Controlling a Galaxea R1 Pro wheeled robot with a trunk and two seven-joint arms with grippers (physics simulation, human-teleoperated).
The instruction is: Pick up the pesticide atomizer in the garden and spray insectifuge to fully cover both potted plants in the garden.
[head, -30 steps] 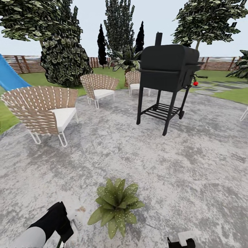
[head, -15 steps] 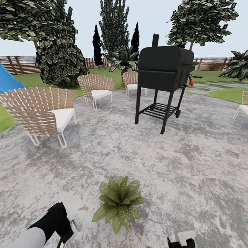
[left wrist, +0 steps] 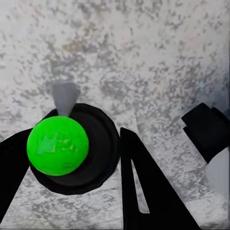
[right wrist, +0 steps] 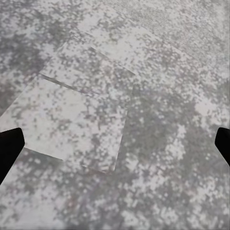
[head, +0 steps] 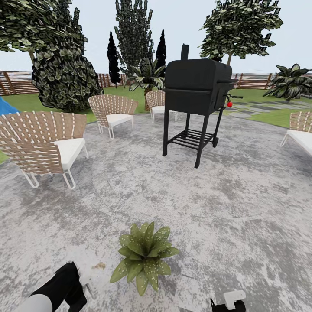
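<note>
A potted plant, a low rosette of spotted green leaves, sits on the grey paving at the lower middle of the head view, with the black grill and woven chairs beyond it. The left wrist view alone shows the left gripper holding a dark round object with a bright green ball on top between black fingers. The right wrist view shows the right gripper, its dark fingertips wide apart over bare paving, grasping nothing.

A low potted plant of pointed green leaves stands on grey stone paving, before a black legged grill, with woven slatted chairs to the left.
</note>
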